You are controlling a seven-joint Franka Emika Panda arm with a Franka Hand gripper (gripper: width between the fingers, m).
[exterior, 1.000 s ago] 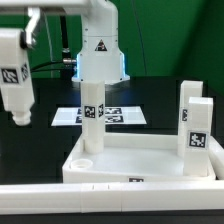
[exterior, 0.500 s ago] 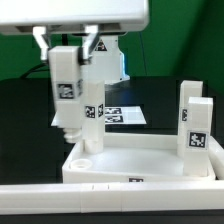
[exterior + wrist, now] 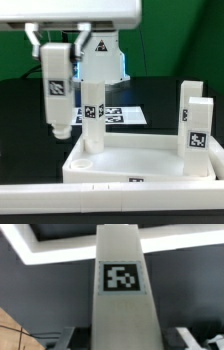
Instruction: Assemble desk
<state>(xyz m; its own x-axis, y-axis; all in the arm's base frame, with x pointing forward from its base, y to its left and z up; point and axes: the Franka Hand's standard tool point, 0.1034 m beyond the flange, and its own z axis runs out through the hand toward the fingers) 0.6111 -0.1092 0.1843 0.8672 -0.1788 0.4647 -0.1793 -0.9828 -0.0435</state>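
The desk's white rimmed tabletop (image 3: 150, 160) lies at the front of the table. One tagged leg (image 3: 92, 118) stands upright in its corner socket on the exterior view's left. Two more legs (image 3: 196, 122) stand together at its right end. My gripper (image 3: 60, 46) hangs above the table just left of the standing leg, shut on the top of another tagged leg (image 3: 57, 92) that hangs upright in the air. In the wrist view this held leg (image 3: 122, 277) runs straight down the middle from the gripper (image 3: 127, 341), with one finger on each side.
The marker board (image 3: 122, 117) lies flat on the black table behind the tabletop. The arm's white base (image 3: 100, 55) stands behind that. Bare black table lies under the held leg.
The held leg has swung from the exterior view's far left towards the standing leg, then moved slightly back to the left. The gripper's fingers have come into view above it.
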